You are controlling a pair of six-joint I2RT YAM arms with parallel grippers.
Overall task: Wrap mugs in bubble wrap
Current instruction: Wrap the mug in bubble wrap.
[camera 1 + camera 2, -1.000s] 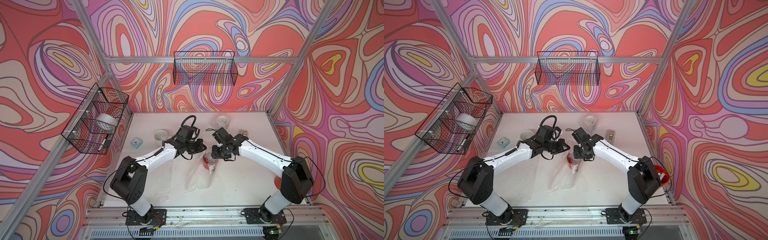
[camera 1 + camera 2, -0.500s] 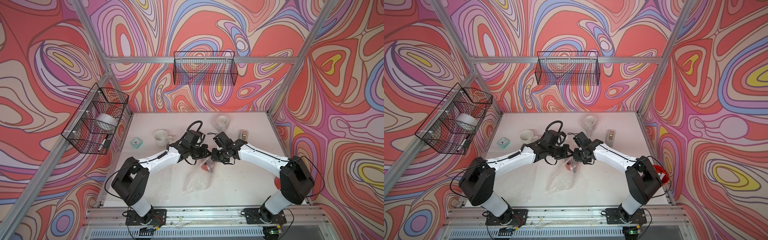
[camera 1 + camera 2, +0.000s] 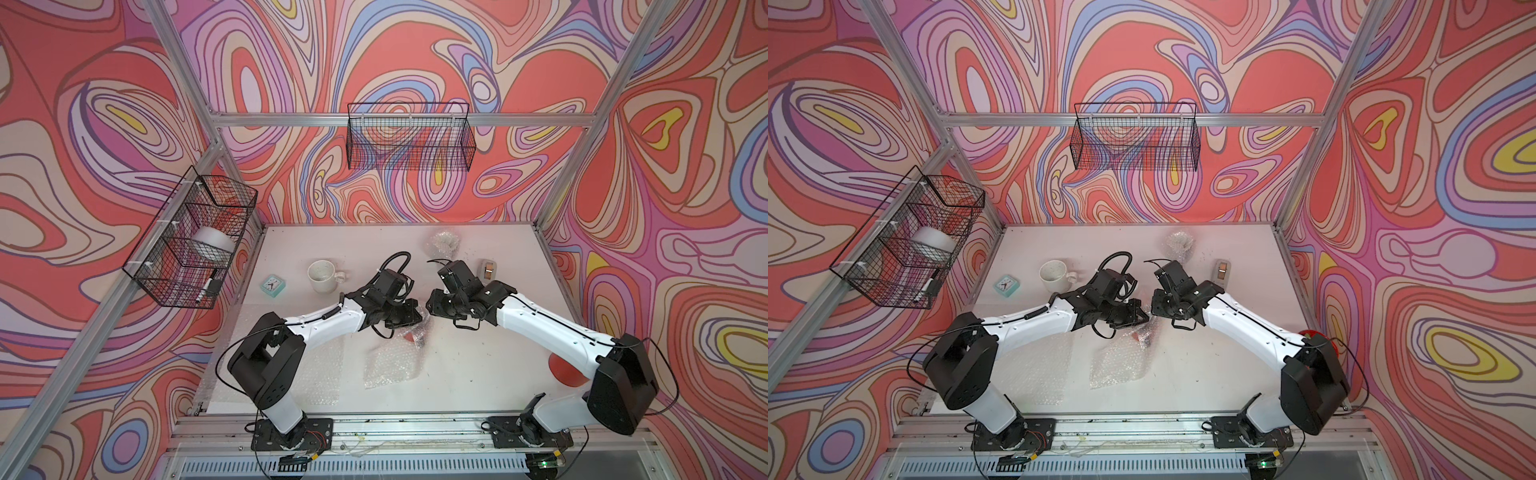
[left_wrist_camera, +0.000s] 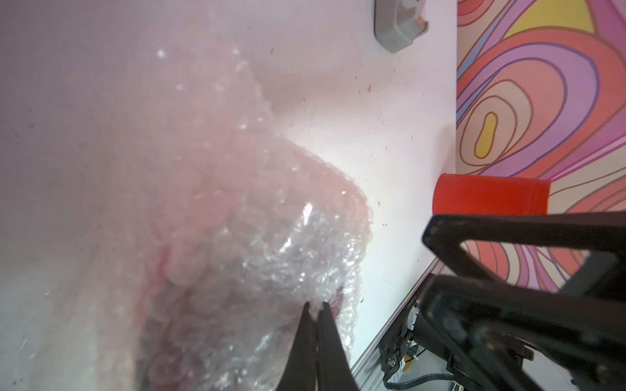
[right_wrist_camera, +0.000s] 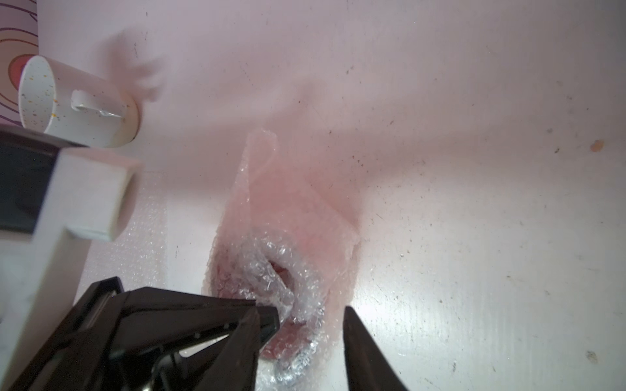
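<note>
Plain white tabletop (image 3: 478,374) boxed in by loud swirly red-and-purple walls, and both arms reach into the middle so the grippers nearly meet tip to tip. The left gripper (image 4: 315,306) is pinched tight on a fold of the bubble wrap sheet (image 3: 388,361), fingers pressed together with the plastic between them. That sheet is bunched over the red mug (image 3: 411,336), which sits right under both sets of fingertips. Only a bit of red peeks through, and the loose end of the sheet trails back toward the arms' bases. The right gripper (image 5: 301,309) has its jaws apart, held empty over the wrapped mug. The one finger I can see properly sits just beside the plastic, and I can't tell if the hidden one touches. A white speckled mug (image 3: 322,276) stands upright out past the left gripper's wrist, well apart from it, with a mint-green clock (image 3: 273,285) further out the same way. Past the right gripper's wrist there's a grey tape dispenser (image 3: 490,269) and a bubble-wrapped bundle (image 3: 444,243). A second flat sheet (image 3: 316,374) lies under the left forearm.
</note>
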